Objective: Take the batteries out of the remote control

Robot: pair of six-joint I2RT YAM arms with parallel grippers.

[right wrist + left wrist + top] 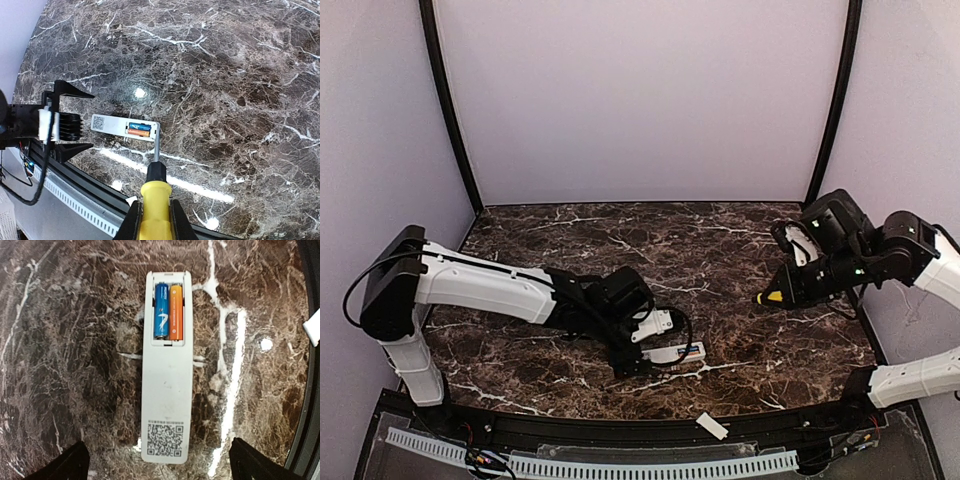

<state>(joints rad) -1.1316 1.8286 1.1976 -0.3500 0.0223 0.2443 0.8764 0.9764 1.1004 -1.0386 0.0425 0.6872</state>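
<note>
- Cover plate (712,426), short and white, lay tilted on the dark rail (570,432) at the near edge, just in front of the marble surface (720,240).
- Just beyond it the remote control (682,353) lay flat on the surface, back side up, near the front edge and slightly right of centre.
- Its long axis ran roughly left to right across the surface. The QR-code sticker (165,438) end pointed to the left tool (632,362), and the open battery bay pointed to the right arm's side.
- The left tool (162,462) sat low at the sticker end with its fingers (75,462) wide apart, one on each side of the remote control and clear of it. It gripped nothing.
- From the left wrist, the remote control ran straight away from the tool.
- The batteries (168,312) were both seated in the uncovered bay at the far end. They lay side by side along the long axis, the blue one (161,312) left of the orange one (176,312).
- Farther back and to the right, the right tool (790,285) hung above the surface, well apart from the remote control.
- The right tool was clamped on the yellow handle of a screwdriver (155,197). Its shaft aimed at the bay end of the remote control (125,127).
- Pale walls (640,100) closed off the far side.
</note>
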